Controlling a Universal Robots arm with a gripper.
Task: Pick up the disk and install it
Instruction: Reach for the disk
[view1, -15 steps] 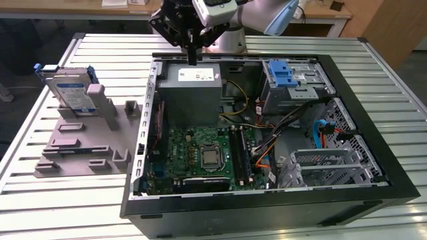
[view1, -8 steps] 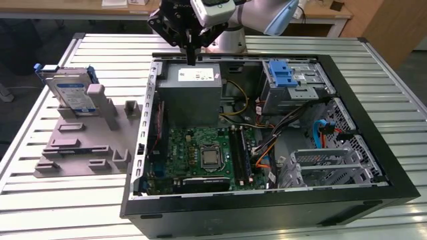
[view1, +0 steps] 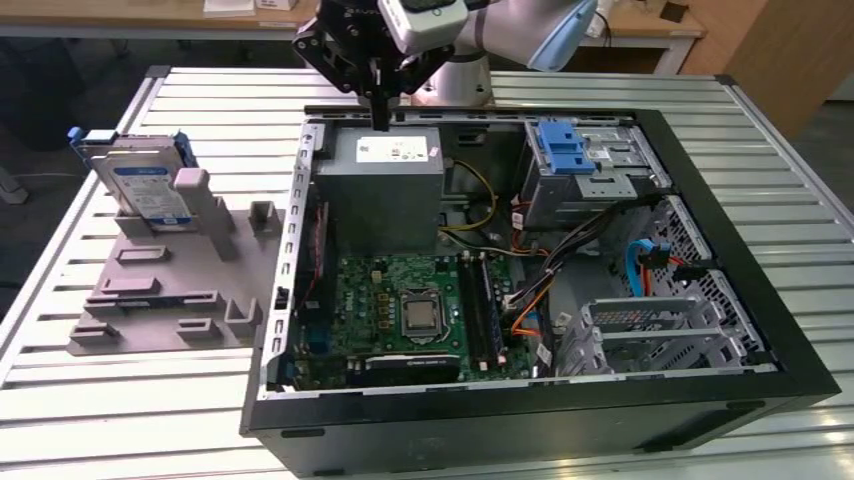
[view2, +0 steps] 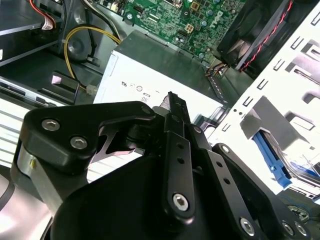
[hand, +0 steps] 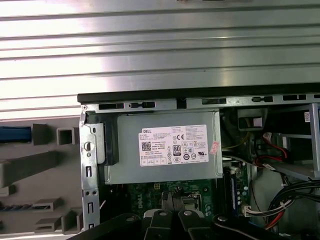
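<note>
we count one disk (view1: 147, 185), and it stands on edge in a slot of the grey fixture (view1: 160, 290) on the slatted metal table (view1: 80, 420), at the exterior view's left of the open computer case (view1: 534, 430) and well apart from the arm

the disk is a flat silver rectangle with one white-and-blue label on its face, the print too small for us to make out, and a blue plastic carrier frames its edges

inside the case we see one grey metal box (view1: 387, 185) with one white sticker (hand: 172, 145) that carries rows of small print, a square code and round marks

there is one green board (view1: 400, 310) beside the box, and one blue ridged latch (view1: 567, 150) on the drive cage

the gripper (view1: 382, 120) hangs over the far rim of the case, above the grey box, and its fingers (hand: 172, 200) look drawn narrow together
</note>
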